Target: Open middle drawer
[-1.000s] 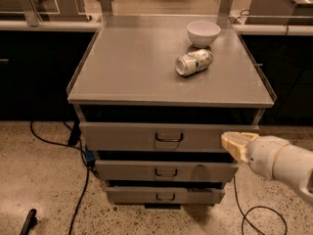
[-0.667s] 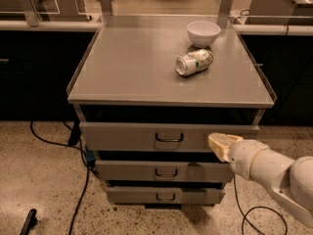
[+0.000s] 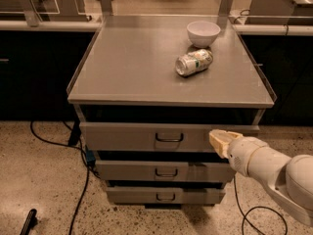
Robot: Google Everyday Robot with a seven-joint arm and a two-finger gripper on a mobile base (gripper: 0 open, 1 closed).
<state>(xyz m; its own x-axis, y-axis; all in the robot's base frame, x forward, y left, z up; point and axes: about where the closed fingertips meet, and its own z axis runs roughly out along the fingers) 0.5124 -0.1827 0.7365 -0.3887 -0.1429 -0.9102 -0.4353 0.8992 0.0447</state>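
The grey cabinet has three drawer fronts under its top. The middle drawer is a low wide grey front with a small dark pull handle, and it sits closed between the taller top drawer and the smaller bottom drawer. My gripper, cream-tipped on a white arm coming in from the lower right, is in front of the right part of the top drawer front. It sits above and to the right of the middle drawer's handle.
On the cabinet top a white bowl stands at the back right with a can lying on its side in front of it. Black cables run over the speckled floor on the left and right. Dark counters flank the cabinet.
My gripper has moved left along the top drawer front, toward the cabinet's middle. The drawers, bowl and can have not moved.
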